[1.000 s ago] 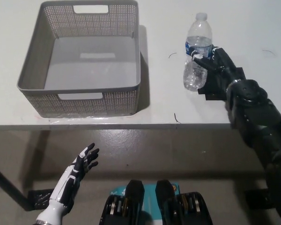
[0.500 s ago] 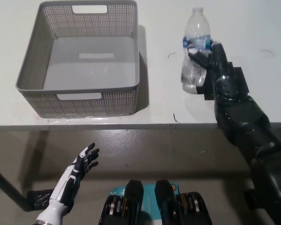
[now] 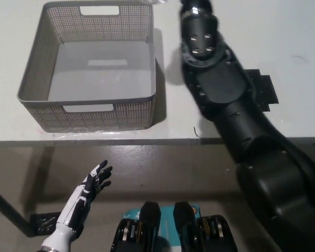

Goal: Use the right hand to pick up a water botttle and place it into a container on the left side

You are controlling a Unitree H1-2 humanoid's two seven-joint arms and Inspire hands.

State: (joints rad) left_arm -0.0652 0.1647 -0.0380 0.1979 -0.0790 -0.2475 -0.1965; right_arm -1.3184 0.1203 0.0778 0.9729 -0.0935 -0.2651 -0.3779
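Note:
My black right arm (image 3: 215,84) reaches up across the table to the picture's top edge, just right of the grey mesh basket (image 3: 32,79). Only the base of my right hand (image 3: 195,6) shows there; the rest is cut off by the edge. A sliver of clear plastic (image 3: 157,2) at the top edge, over the basket's far right corner, may be the water bottle; no more of it is visible. The basket's inside holds nothing. My white left hand (image 3: 94,178) rests open below the table's front edge at the lower left.
A black patch (image 3: 263,89) lies on the white table (image 3: 294,42) to the right of the arm, where the bottle stood. The table's front edge (image 3: 147,140) runs across the middle of the picture.
My right arm has risen and swung left toward the basket, taking the bottle off the table to the picture's top edge. The left hand has not moved.

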